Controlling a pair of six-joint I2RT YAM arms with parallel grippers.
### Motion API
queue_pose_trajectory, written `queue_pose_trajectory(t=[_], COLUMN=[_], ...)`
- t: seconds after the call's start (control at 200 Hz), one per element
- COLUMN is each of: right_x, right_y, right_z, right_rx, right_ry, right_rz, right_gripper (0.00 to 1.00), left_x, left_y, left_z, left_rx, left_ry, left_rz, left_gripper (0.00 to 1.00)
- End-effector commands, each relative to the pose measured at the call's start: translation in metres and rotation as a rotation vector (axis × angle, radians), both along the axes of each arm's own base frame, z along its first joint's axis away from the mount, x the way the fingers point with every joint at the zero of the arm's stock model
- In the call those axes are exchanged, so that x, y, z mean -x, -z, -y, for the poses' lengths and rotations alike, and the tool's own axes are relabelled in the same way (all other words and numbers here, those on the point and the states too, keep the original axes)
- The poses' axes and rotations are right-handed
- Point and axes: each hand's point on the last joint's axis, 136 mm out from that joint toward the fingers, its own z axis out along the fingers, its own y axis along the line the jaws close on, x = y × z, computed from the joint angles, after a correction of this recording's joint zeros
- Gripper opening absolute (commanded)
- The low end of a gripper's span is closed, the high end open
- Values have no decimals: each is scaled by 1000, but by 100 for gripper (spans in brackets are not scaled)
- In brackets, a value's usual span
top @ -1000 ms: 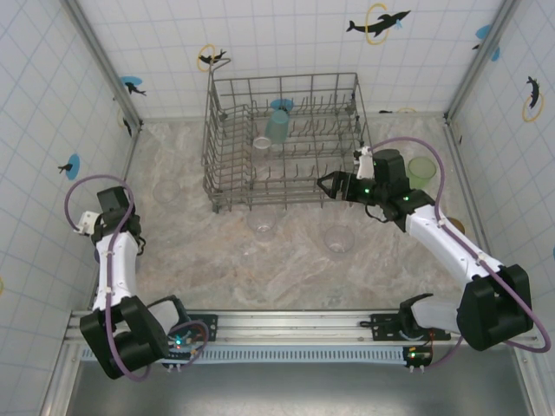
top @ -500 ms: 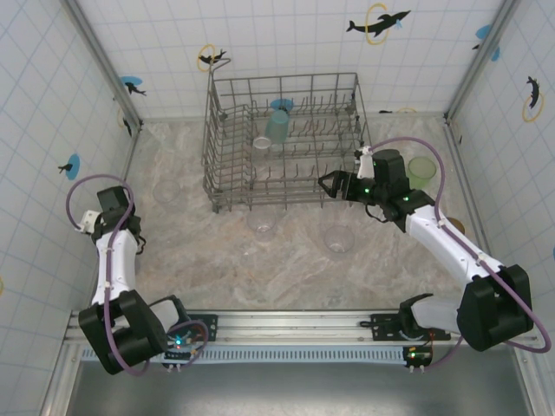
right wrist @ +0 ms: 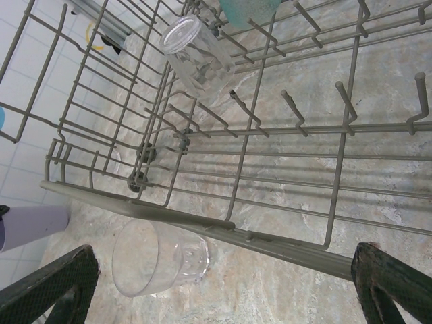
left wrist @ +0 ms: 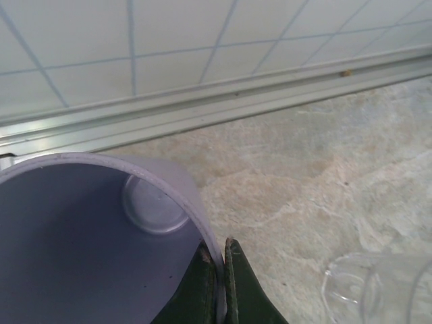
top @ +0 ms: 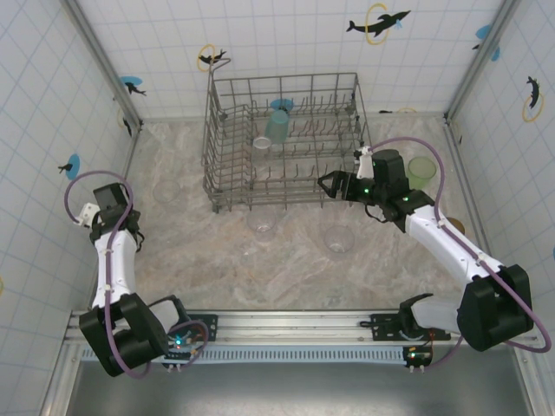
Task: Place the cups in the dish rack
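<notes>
I see the dish rack [right wrist: 202, 219] as grey metal wire, matt and smooth. The worktop [left wrist: 304, 155] looks like marbled stone with a faint sheen. The lavender cup [left wrist: 81, 256] is opaque matt plastic; the clear cup [right wrist: 155, 260] is glossy see-through plastic.

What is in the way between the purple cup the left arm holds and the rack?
A clear cup sits between the lavender cup, pinched by the left gripper, and the dish rack.
</notes>
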Motion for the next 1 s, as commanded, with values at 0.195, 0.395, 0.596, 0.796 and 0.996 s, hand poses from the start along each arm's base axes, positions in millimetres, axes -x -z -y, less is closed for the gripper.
queue_pose_trajectory(t=[0.195, 0.395, 0.596, 0.796, 0.996], right_x=[3, 4, 4, 7, 9], right_y=[-5, -2, -1, 0, 6], right_z=[-5, -8, -14, -19, -21], right_rx=[4, 4, 17, 28, 37], right_ry=[-8, -8, -16, -19, -24], right_rz=[6, 3, -12, -12, -18], right_gripper=[100, 100, 100, 100, 100], left_x=[-38, -45, -65, -78, -88], left_y=[-45, -74, -102, -131, -142], left_z=[25, 22, 29, 28, 48], left_rx=[20, -29, -32, -58, -21], left_ry=[230, 248, 313, 329, 429], left_rz=[206, 261, 369, 468, 605], left_gripper=[0, 0, 0, 0, 0])
